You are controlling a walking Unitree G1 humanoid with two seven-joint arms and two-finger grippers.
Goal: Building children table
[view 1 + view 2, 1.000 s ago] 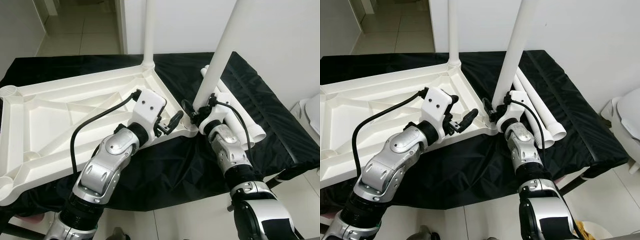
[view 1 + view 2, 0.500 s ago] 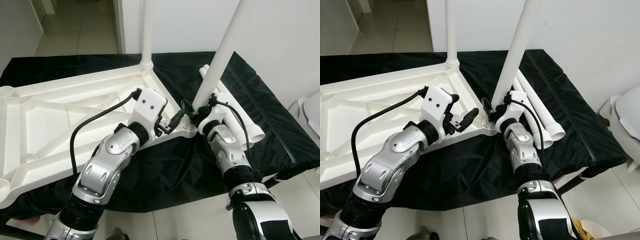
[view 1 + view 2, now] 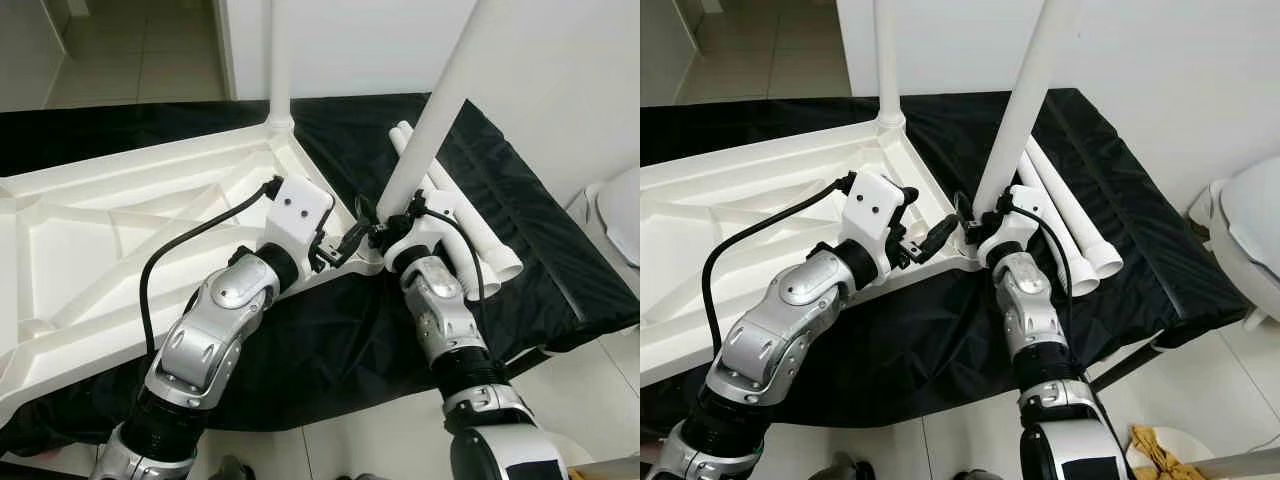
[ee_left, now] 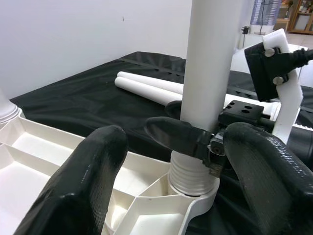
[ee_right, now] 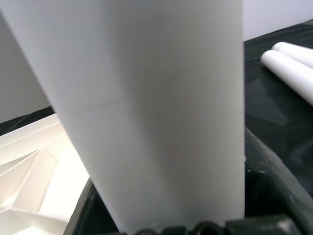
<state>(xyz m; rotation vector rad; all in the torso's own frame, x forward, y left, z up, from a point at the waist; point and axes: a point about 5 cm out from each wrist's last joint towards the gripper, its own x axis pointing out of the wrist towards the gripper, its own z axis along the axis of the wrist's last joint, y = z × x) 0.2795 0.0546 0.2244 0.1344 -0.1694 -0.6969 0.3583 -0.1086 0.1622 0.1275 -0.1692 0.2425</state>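
- We have the white tabletop (image 3: 120, 230) lying upside down on the black cloth (image 3: 520, 260), ribs facing up, and we are fitting a leg into its near right corner socket (image 4: 190, 183).
- Our right gripper (image 4: 195, 134) is clamped around that leg (image 3: 440, 110) just above its threaded end; in the left wrist view its fingers (image 4: 171, 134) wrap the tube right over the socket.
- Our left gripper (image 3: 350, 240) sits just beside the same corner with its fingers (image 4: 93, 161) spread apart, gripping nothing, the leg in view between them.
- The leg's long axis runs up from the socket and stands upright, so it looks about square to the tabletop.
- To do this step well, we judge that we should keep the tube upright while turning, so the thread catches evenly and does not cross.
- We should also steady the tabletop corner with the left gripper while the right one twists, or the slab may slide on the cloth.
- One leg (image 3: 278, 60) already stands upright in the far corner, and spare legs (image 3: 470, 215) lie side by side on the cloth just beyond our right gripper.
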